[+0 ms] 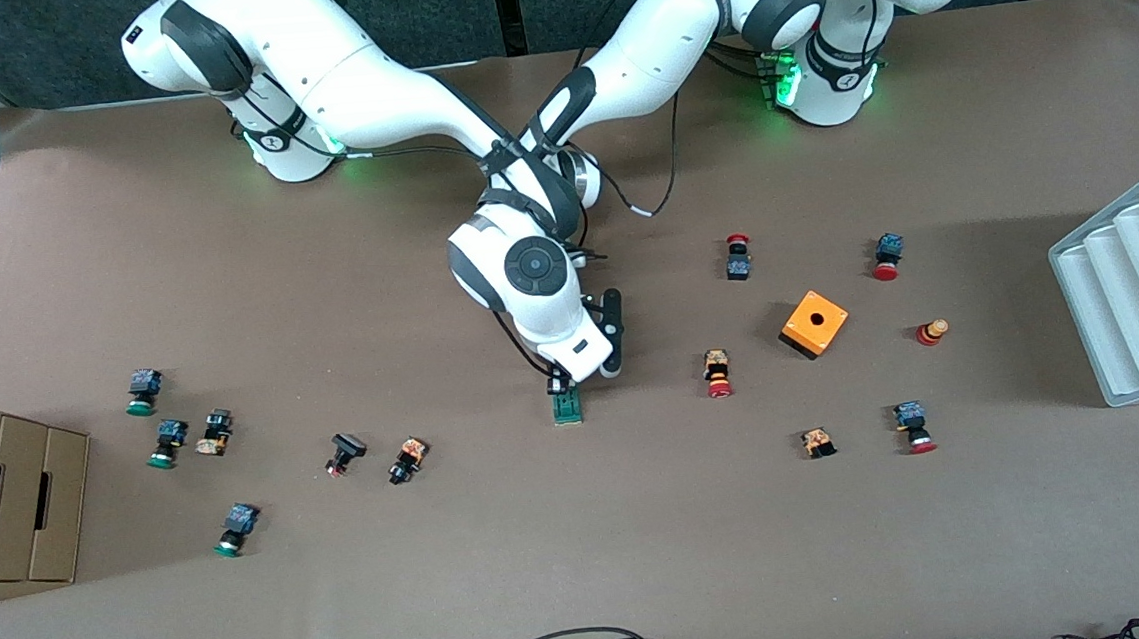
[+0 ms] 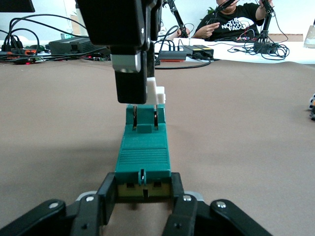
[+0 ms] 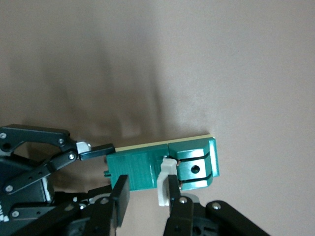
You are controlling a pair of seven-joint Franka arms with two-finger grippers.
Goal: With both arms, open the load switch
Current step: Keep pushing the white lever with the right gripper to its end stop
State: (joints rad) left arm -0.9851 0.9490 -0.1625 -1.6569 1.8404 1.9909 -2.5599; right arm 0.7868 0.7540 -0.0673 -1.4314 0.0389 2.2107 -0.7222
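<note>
While both arms meet over the table's middle, you see the load switch [image 1: 567,406] held on its side above the brown table [image 1: 586,559], well toward the right arm's end from the orange cube [image 1: 814,322]. Your left gripper [image 2: 142,192] pinches the switch's end by its sides. Your right gripper [image 3: 145,189] comes down from above, its jaws apart, one finger against the small white piece [image 3: 166,181].
</note>
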